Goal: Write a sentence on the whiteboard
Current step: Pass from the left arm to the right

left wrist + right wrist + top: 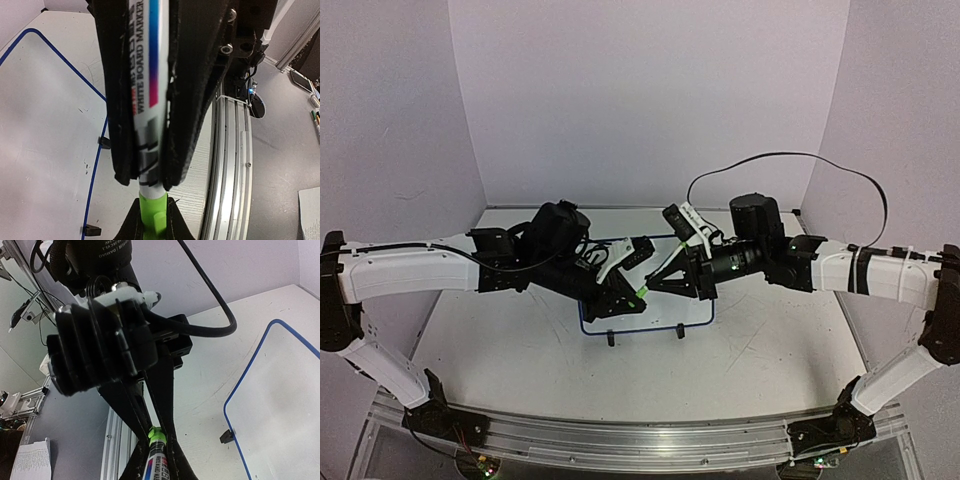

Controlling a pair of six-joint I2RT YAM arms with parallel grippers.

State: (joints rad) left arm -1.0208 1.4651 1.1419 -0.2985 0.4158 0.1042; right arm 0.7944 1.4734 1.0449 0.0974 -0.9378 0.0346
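The whiteboard (655,318) lies flat mid-table, white with a thin blue rim and small black feet; it also shows in the left wrist view (40,125) and the right wrist view (285,405). The sentence is out of view; the board surface that shows is bare. Above the board's near edge both arms meet tip to tip. My right gripper (157,441) (651,287) is shut on the white marker (156,464) (148,75) along its barrel. My left gripper (153,201) (636,293) is shut on the green cap (152,212) (158,433) (642,290), which sits on the marker's end.
An aluminium rail (640,440) (230,165) runs along the table's near edge. A black cable (790,155) loops up from the right wrist. Purple walls close the back and sides. Beyond the rail lie papers (310,210) and some pens (316,120).
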